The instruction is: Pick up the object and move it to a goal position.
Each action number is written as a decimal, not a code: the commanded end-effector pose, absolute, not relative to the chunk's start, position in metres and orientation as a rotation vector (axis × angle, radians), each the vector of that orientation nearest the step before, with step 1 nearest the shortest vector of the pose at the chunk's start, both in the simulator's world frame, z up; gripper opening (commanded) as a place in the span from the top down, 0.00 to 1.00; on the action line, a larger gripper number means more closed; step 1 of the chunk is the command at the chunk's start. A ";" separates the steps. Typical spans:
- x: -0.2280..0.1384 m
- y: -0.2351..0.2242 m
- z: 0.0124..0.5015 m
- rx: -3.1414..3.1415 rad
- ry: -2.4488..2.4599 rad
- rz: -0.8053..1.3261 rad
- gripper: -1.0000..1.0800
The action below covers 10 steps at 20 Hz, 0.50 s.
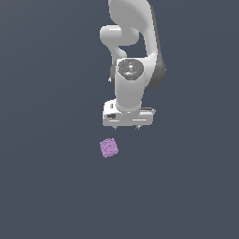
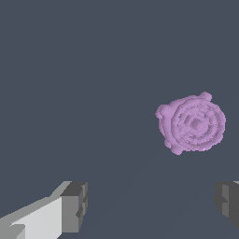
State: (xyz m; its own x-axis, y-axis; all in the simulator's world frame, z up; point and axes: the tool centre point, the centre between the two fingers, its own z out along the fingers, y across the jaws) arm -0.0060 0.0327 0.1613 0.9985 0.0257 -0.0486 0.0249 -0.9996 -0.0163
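Note:
The object is a small light-purple block with bumpy, swirl-textured faces. It lies on the dark grey floor, below and toward the exterior view's left of the white gripper bar. My gripper hangs above the floor, apart from the block, with only short finger stubs showing under the bar. In the wrist view the block lies ahead of the fingers, nearer one dark pad than the other. The jaws stand wide apart with nothing between them. My gripper is open and empty.
The white arm rises behind the gripper to the top of the exterior view. A plain dark grey surface fills everything else in both views.

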 end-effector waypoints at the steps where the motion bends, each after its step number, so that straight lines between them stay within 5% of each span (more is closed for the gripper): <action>1: -0.006 0.033 0.161 -3.125 -0.040 0.076 0.04; 10: -0.002 0.053 0.175 -3.139 -0.114 0.029 0.04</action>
State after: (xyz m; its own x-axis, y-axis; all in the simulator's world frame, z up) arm -0.0023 0.0494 0.1721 0.9976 0.0654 -0.0233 0.0653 -0.9979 -0.0041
